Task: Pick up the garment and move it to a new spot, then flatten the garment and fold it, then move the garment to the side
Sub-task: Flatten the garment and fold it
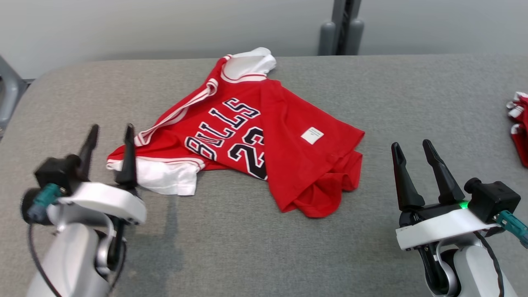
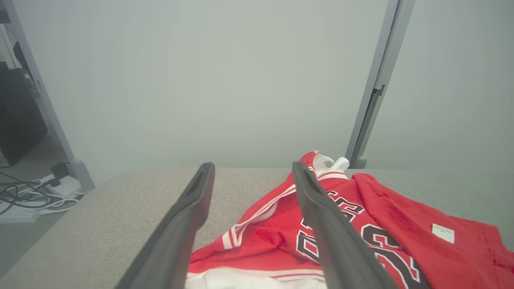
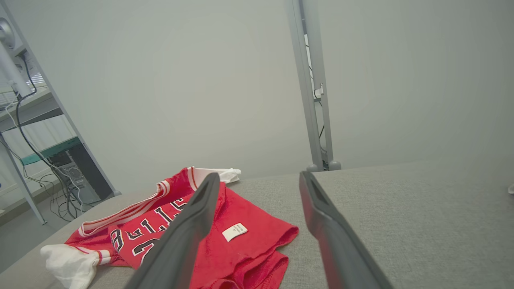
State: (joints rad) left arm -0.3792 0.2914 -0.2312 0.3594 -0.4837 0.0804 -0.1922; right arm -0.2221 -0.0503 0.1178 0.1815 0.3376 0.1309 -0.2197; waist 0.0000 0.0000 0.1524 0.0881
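Note:
The garment [image 1: 284, 165] is a red jersey with white sleeves, dark lettering and a small white label, lying rumpled and partly folded over itself in the middle of the grey table [image 1: 264, 255]. My left gripper [image 1: 112, 133] is open at the lower left, just in front of the jersey's near white sleeve [image 1: 167, 177], with nothing between its fingers. In the left wrist view the garment [image 2: 401, 233] spreads ahead and to the right of my left gripper [image 2: 253, 170]. My right gripper [image 1: 409, 147] stands open to the right of the jersey, apart from it. In the right wrist view, the garment [image 3: 257, 249] lies left of my right gripper [image 3: 259, 178].
Another red and white piece of cloth [image 1: 519, 123] lies at the table's right edge. A grey post [image 1: 341, 29] stands behind the table's far edge. Off the table's left side are shelving and cables [image 2: 28, 196] on the floor.

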